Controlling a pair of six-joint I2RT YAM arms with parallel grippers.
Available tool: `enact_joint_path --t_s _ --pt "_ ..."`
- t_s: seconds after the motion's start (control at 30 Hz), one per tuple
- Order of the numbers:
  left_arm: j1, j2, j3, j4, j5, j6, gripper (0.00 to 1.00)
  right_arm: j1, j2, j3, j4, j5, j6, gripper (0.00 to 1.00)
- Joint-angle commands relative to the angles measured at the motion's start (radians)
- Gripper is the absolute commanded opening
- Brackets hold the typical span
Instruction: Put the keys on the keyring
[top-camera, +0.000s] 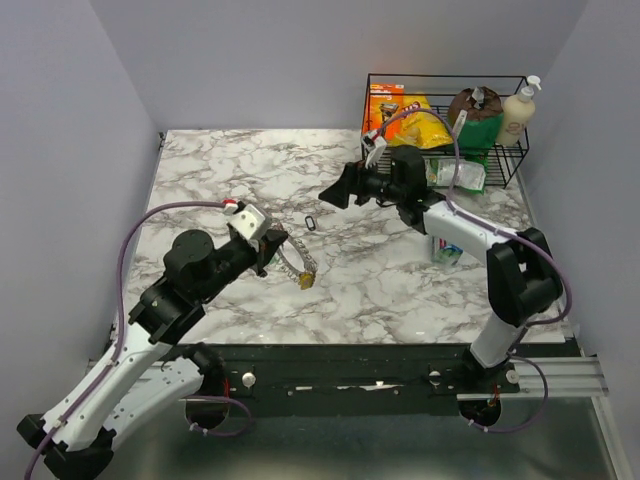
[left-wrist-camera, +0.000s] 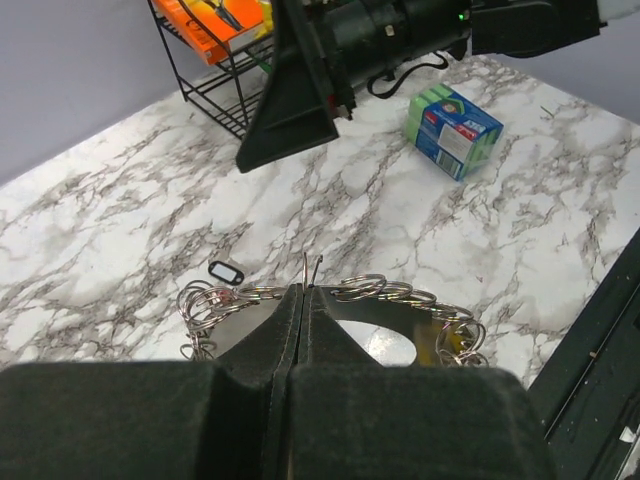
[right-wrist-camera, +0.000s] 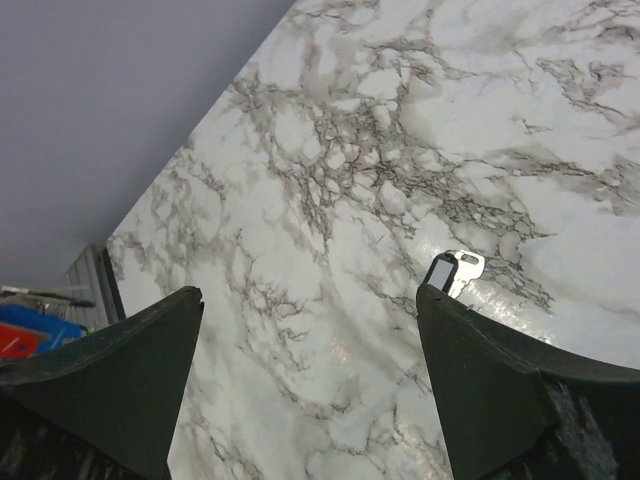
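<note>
In the top view, the left gripper sits over the near-left part of the marble worktop, its fingers pressed together on the keyring. The coiled silvery ring runs from the fingers toward the right, and its small yellow-gold piece hangs at the far end, low over the worktop. A small dark oval clip lies on the marble just beyond the ring, apart from it. The right gripper is further back, near the middle, pointing left. A green-and-blue box stands by the right arm, and a black wire basket with packages and a bottle fills the far-right corner. No loose key can be made out from here.

In the left wrist view, the two dark fingers meet with no gap at the left gripper, and thin wire ends stick up between their tips. The keyring spreads to both sides of the tips. The clip lies just past the ring on the left. The right gripper is above, beyond it, with the box to its right.

In the right wrist view, the right gripper has its fingers spread wide and holds nothing. One key, dark-headed with a silvery blade, lies flat on the worktop just beside the tip of the right-hand finger. Whether they touch I cannot tell.
</note>
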Motion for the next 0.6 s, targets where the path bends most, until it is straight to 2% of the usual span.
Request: enact_joint_path --t_s 0.0,0.2,0.33,0.57 --pt "0.050 0.063 0.068 -0.013 0.123 0.010 0.00 0.002 0.106 0.142 -0.153 0.017 -0.056 0.93" --pt "0.197 0.168 0.118 -0.040 0.344 0.010 0.00 0.013 0.262 0.303 -0.340 0.110 -0.065 0.89" --pt "0.310 0.204 0.109 -0.025 0.401 0.010 0.00 0.039 0.324 0.395 -0.443 0.207 -0.065 0.90" --pt "0.410 0.219 0.135 -0.043 0.450 0.053 0.00 0.065 0.477 0.601 -0.621 0.265 -0.019 0.87"
